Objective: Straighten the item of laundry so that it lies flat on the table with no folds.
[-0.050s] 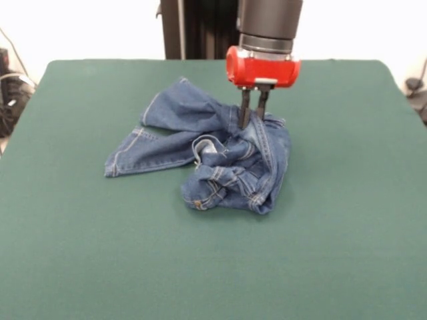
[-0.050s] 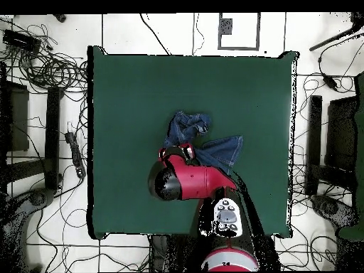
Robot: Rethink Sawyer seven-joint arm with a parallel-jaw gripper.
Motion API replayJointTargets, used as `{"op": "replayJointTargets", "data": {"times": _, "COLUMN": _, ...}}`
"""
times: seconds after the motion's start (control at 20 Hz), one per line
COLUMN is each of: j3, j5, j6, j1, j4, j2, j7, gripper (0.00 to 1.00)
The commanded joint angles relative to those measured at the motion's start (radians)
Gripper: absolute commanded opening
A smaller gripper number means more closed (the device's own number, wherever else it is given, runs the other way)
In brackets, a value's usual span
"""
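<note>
From the front, the jeans [image 1: 212, 159] lay bunched near the middle of the green surface [image 1: 333, 253], 2 legs trailing left. The tool [image 1: 253, 117] stood narrow, its fingers pinching denim. From overhead, the legs pointed right; no writing was readable.

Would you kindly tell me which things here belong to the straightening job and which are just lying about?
Job: crumpled jeans; green table; tool, fingers close together at the bunched denim.
Lying about: cables on the floor beside the table.
</note>
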Motion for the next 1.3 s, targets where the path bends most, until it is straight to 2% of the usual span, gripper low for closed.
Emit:
{"op": "replayJointTargets", "data": {"times": 0.05, "j3": 0.031, "j5": 0.000, "j6": -0.026, "j1": 0.035, "j4": -0.005, "j2": 0.021, "j7": 0.159, "gripper": 0.00}}
{"op": "replayJointTargets", "data": {"times": 0.2, "j3": 0.044, "j5": 0.010, "j6": -0.013, "j1": 0.026, "j4": 0.003, "j2": 0.008, "j7": 0.167, "gripper": 0.00}}
{"op": "replayJointTargets", "data": {"times": 0.45, "j3": 0.086, "j5": 0.028, "j6": 0.124, "j1": 0.000, "j4": 0.041, "j2": -0.069, "j7": 0.142, "gripper": 0.00}}
{"op": "replayJointTargets", "data": {"times": 0.7, "j3": 0.120, "j5": 0.026, "j6": 0.255, "j1": -0.025, "j4": 0.064, "j2": -0.177, "j7": 0.084, "gripper": 0.00}}
{"op": "replayJointTargets", "data": {"times": 0.95, "j3": 0.094, "j5": 0.007, "j6": 0.340, "j1": 0.004, "j4": 0.068, "j2": -0.295, "j7": 0.054, "gripper": 0.00}}
{"op": "replayJointTargets", "data": {"times": 1.3, "j3": 0.140, "j5": 0.014, "j6": 0.419, "j1": -0.029, "j4": 0.065, "j2": -0.336, "j7": 0.034, "gripper": 0.00}}
